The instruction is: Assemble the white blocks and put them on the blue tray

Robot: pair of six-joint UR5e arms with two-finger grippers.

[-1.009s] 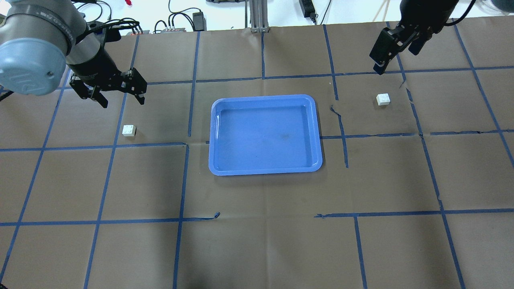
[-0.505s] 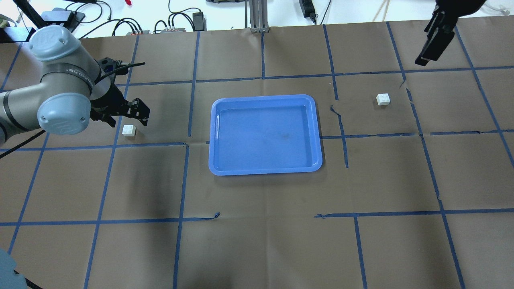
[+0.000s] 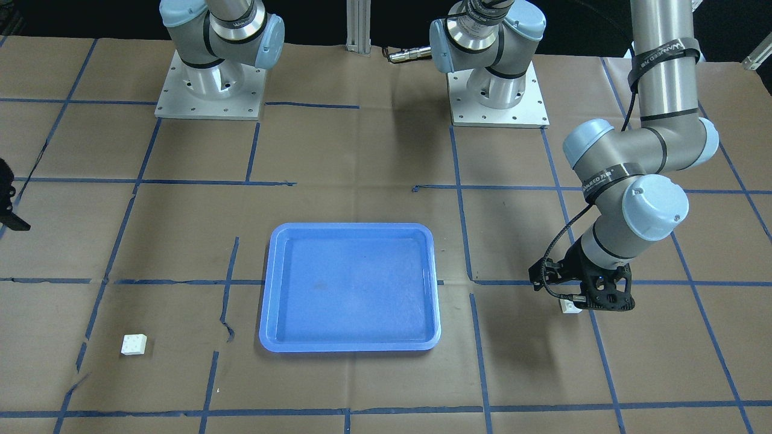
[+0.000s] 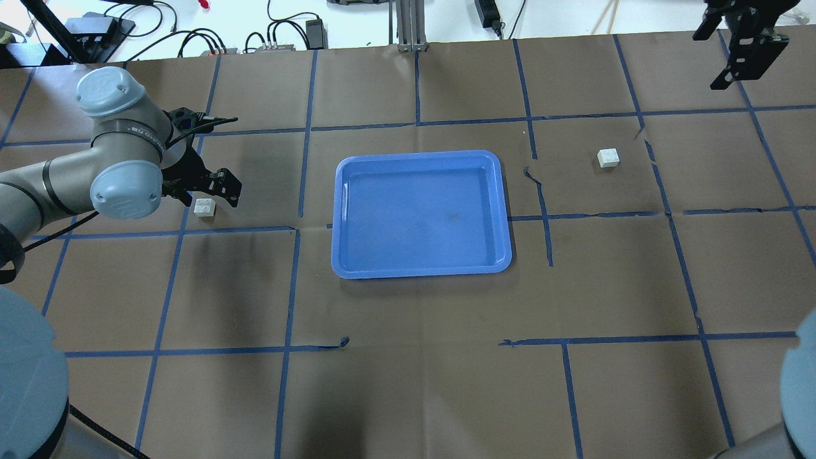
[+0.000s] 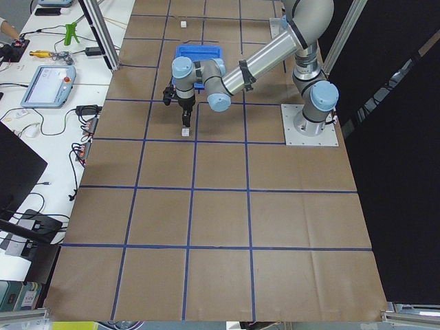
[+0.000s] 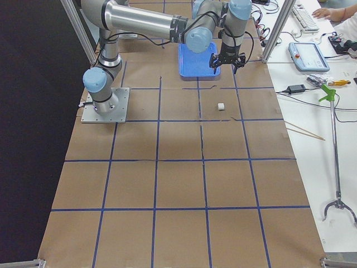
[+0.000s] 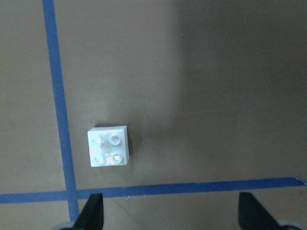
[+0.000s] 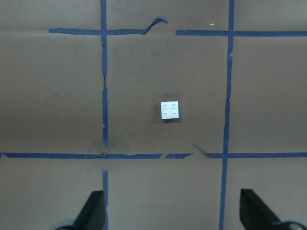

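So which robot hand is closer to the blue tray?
Left. The left gripper hovers over a white block, a short way off the tray's left side. The right gripper is way off near the table's far right corner, beyond the other block.

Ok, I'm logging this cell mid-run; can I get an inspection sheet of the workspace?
Surface: table papered brown, blue tape grid, tape torn in places.
Job's things: blue tray empty; left white block and right white block on the paper either side, unjoined.
Clutter: nothing seen.
Grippers: left gripper open, low by the left white block; right gripper open, raised well off the right one.
Cables: black cable at the left wrist.
Surroundings: teach pendant on the side bench.
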